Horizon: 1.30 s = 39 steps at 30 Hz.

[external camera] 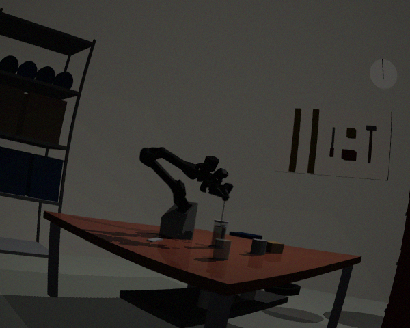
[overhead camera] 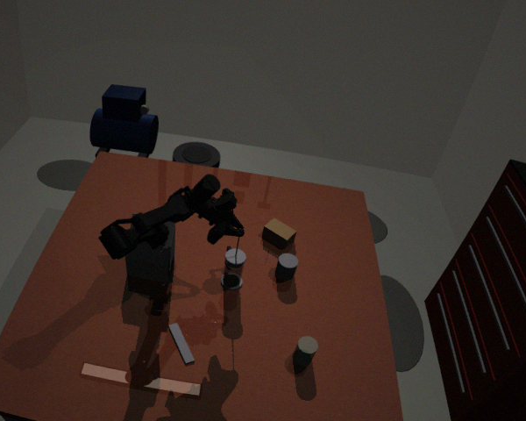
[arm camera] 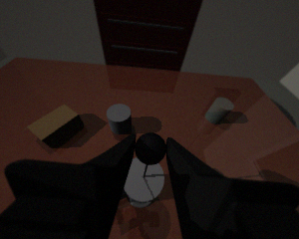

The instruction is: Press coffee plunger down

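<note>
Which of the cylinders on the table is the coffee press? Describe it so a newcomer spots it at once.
Start at the robot's dark base on the red table. The coffee press stands upright beside it, under the hand. Only it has a thin rod rising to a black knob, held between the fingers.

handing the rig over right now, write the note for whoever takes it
Gripper: shut on the plunger knob, one finger on each side.
Coffee press: upright on the red table, beside the arm's base; two shorter grey cans stand apart from it.
Plunger rod: fully raised above the lid, so pressing has not started.
Done: approach and grasp.
Left: push straight down until the knob reaches the lid, keeping the press from tipping or sliding, then open the gripper and lift away.
</note>
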Each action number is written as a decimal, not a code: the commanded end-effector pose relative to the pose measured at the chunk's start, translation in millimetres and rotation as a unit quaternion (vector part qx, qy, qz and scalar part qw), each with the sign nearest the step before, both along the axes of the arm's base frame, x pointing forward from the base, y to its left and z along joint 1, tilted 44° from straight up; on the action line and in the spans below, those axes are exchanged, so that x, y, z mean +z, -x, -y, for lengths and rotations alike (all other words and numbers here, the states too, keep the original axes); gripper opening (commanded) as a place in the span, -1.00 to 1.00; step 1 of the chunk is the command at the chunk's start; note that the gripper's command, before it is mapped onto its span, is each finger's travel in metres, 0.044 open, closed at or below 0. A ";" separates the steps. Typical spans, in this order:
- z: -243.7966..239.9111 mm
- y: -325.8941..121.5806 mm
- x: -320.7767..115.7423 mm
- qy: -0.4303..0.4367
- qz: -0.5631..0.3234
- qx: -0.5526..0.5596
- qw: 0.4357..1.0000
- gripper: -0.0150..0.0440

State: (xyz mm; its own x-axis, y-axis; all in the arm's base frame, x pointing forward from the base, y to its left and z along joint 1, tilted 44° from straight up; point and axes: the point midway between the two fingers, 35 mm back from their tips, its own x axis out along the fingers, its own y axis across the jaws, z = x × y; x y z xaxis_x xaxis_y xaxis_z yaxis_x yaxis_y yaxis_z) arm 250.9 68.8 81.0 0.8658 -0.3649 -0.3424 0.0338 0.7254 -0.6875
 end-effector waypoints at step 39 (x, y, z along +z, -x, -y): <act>28.0 -14.7 -51.3 0.000 -0.010 -0.002 1.000 -0.11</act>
